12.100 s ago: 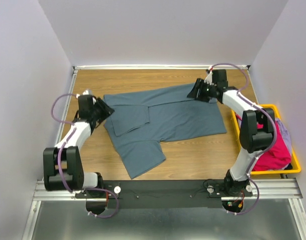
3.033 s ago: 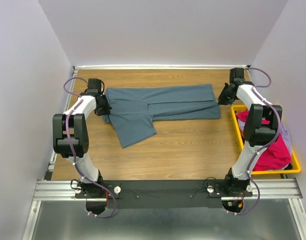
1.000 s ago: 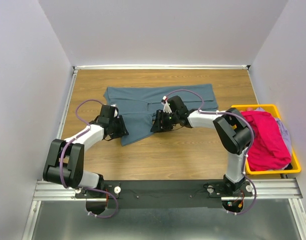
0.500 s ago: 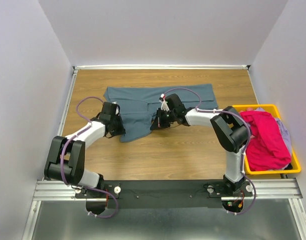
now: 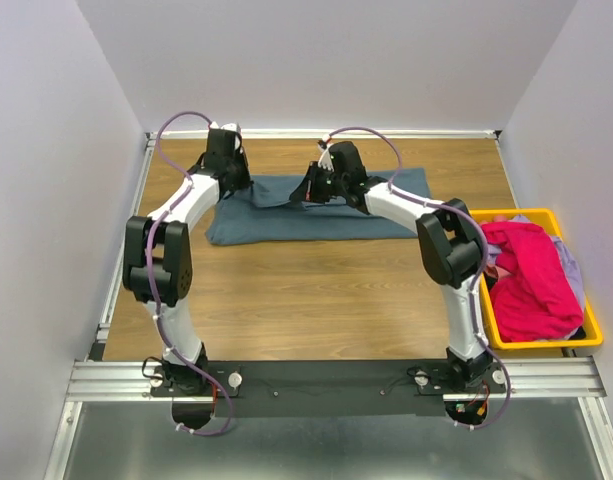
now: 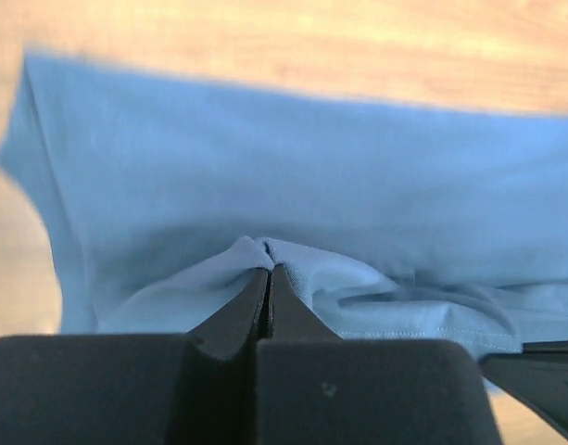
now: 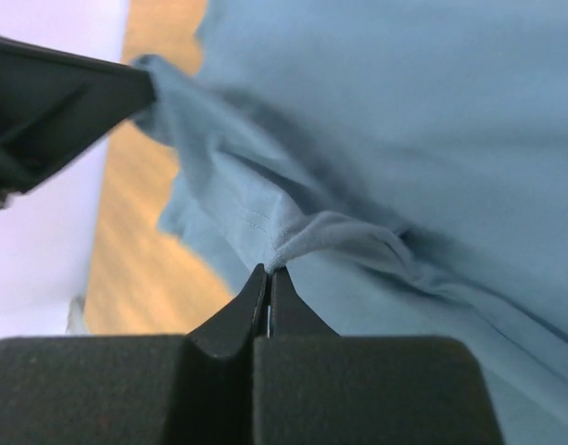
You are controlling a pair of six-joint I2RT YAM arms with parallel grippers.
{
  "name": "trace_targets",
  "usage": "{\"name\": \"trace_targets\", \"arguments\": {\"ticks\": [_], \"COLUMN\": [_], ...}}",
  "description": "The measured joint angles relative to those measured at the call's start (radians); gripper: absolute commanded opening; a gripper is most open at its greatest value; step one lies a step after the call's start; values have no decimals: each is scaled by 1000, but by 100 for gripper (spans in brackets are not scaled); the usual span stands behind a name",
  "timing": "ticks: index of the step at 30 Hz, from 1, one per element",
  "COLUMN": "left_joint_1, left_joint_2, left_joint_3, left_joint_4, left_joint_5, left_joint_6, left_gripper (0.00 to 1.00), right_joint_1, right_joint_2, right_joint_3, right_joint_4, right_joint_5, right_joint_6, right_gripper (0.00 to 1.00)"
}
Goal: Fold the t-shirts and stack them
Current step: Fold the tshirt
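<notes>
A lab test cell: white walls (image 5: 316, 60) box in a wooden table (image 5: 316, 295).

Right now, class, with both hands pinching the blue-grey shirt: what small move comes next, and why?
Probably lower and open both. The left hand and right hand are shut on a raised flap of the t-shirt near its far edge; releasing should lay the fold flat.

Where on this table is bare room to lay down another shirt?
Bare: the wide band of table between the blue-grey t-shirt and the black rail. Crowded: the far edge, where the left pincer and the right pincer pinch that shirt, and the yellow bin, heaped with pink cloth.
</notes>
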Motion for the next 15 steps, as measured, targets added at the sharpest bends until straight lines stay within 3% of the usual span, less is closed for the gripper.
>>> {"name": "trace_targets", "arguments": {"ticks": [6, 15], "left_joint_1": [4, 4], "left_joint_2": [133, 242], "left_joint_3": [165, 257], "left_joint_4": [24, 56], "left_joint_5": [2, 39], "left_joint_6": [52, 92], "left_gripper": [0, 0], "right_joint_1": [-36, -63], "right_joint_2": [120, 158], "right_joint_3": [106, 122], "right_joint_4": [-7, -10], "right_joint_5": [21, 37], "right_joint_6": [0, 0], "right_gripper": [1, 4]}}
